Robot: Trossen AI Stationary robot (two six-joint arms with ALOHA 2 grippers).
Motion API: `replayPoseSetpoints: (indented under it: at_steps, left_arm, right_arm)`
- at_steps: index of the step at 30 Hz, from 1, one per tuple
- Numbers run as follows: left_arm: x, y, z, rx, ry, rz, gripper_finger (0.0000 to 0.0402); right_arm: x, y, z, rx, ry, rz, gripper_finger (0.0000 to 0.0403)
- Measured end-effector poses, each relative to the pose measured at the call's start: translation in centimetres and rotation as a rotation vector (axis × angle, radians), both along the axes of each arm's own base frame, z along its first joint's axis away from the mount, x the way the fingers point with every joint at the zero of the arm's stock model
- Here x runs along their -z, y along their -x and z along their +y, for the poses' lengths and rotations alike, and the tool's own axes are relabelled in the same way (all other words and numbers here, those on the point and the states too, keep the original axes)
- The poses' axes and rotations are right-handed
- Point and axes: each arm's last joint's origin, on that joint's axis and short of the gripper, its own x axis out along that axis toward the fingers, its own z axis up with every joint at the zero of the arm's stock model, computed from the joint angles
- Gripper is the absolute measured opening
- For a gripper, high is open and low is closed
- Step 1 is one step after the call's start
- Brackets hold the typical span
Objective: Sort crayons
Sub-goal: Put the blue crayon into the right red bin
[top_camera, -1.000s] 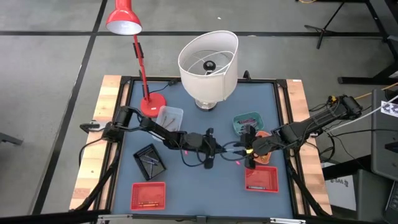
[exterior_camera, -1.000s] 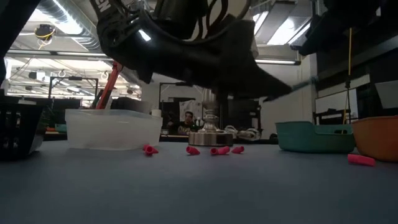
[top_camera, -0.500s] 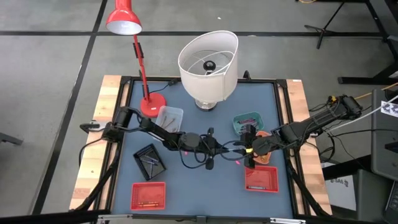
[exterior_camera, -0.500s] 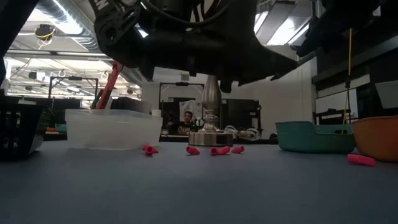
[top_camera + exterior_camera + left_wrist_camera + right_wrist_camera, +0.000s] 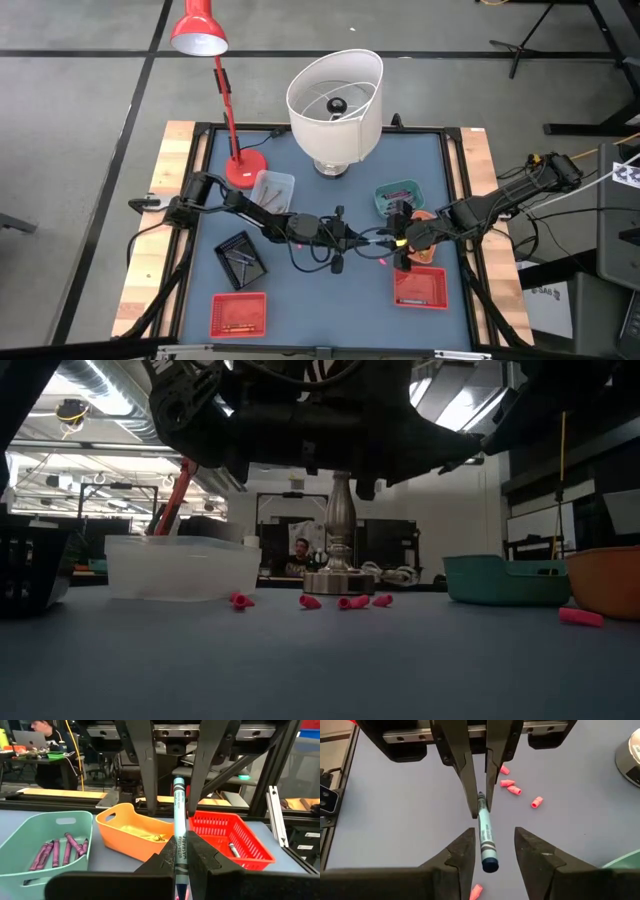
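Observation:
My left gripper [image 5: 180, 847] is at the table's middle [image 5: 350, 240], shut on a teal-blue crayon [image 5: 179, 820]. The crayon sticks out toward my right gripper [image 5: 494, 834], which faces it from the right [image 5: 392, 243]. My right gripper is open; its fingers [image 5: 147, 775] stand on either side of the crayon's free end [image 5: 490, 862] without touching it. Purple crayons lie in a teal tray [image 5: 20, 832]. One crayon lies in the red basket [image 5: 250, 852]. My left gripper pinches the crayon between its two fingers [image 5: 466, 780] by the end farthest from my right gripper [image 5: 481, 802]. The fingers come level from the table's left, and the crayon lies along them, pointing on toward the right. The crayon is lifted clear of the table.
An orange tray [image 5: 117, 822] stands between the teal tray and the red basket, at the right. A black tray [image 5: 240, 255], a clear tray [image 5: 273, 187] and a second red basket [image 5: 238, 312] stand at the left. Pink bits [image 5: 512, 787] lie near the white lamp's base [image 5: 338, 582].
In the low view the dark mass of the arms has gone up from in front of the lamp's stem, which now shows. In the high view both grippers stay at the table's middle, facing each other.

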Motion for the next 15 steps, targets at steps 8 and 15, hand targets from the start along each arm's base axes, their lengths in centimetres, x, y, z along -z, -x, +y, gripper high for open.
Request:
replayPoseSetpoints:
  at_steps: [8, 15]
  left_arm:
    - [0.09, 0.0, 0.09, -0.027, -0.003, 0.009, 0.0008]
    - [0.11, 0.0, 0.14, -0.036, -0.007, 0.012, 0.0008]
  right_arm:
    - [-0.01, -0.01, -0.02, 0.005, 0.004, -0.003, 0.0078]
    - [0.0, -0.01, 0.01, 0.001, 0.002, -0.001, 0.0017]
